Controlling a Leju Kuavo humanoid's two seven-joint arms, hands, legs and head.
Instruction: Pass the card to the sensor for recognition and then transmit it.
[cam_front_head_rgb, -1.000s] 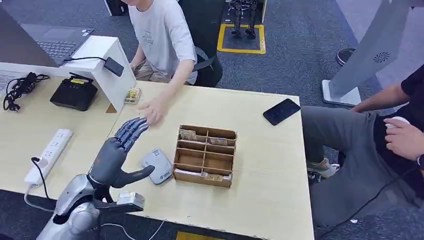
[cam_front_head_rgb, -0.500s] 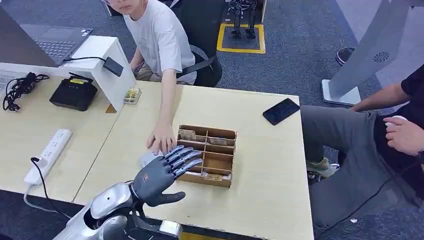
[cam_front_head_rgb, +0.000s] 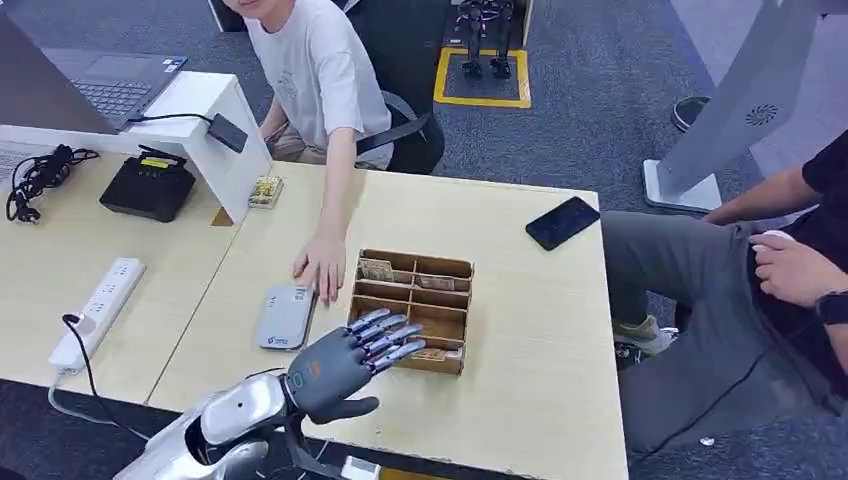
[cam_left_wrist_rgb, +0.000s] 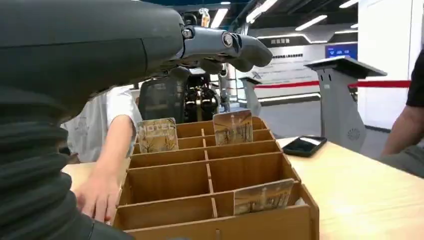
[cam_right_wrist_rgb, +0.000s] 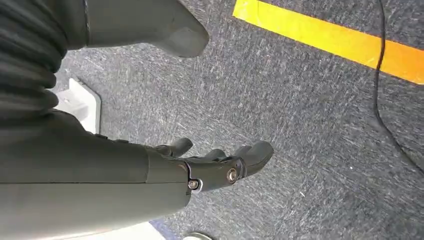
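**Left hand over the card box, nothing held**

Nearest, left hand (cam_front_head_rgb: 343, 366) hovering at the near edge of the wooden box (cam_front_head_rgb: 410, 310), fingers (cam_front_head_rgb: 392, 338) spread and empty. Just below them, a card (cam_front_head_rgb: 428, 354) standing in the front row. Beside the box, grey sensor (cam_front_head_rgb: 284, 314), close to a person's hand (cam_front_head_rgb: 322, 266). Hanging over carpet, right hand (cam_right_wrist_rgb: 210, 162), open, empty.

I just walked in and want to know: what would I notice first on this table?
Probably the robot's big grey left hand, open with spread fingers over the near edge of the wooden card box in the middle of the table. Just beyond it, a person's hand rests beside the grey sensor, left of the box.
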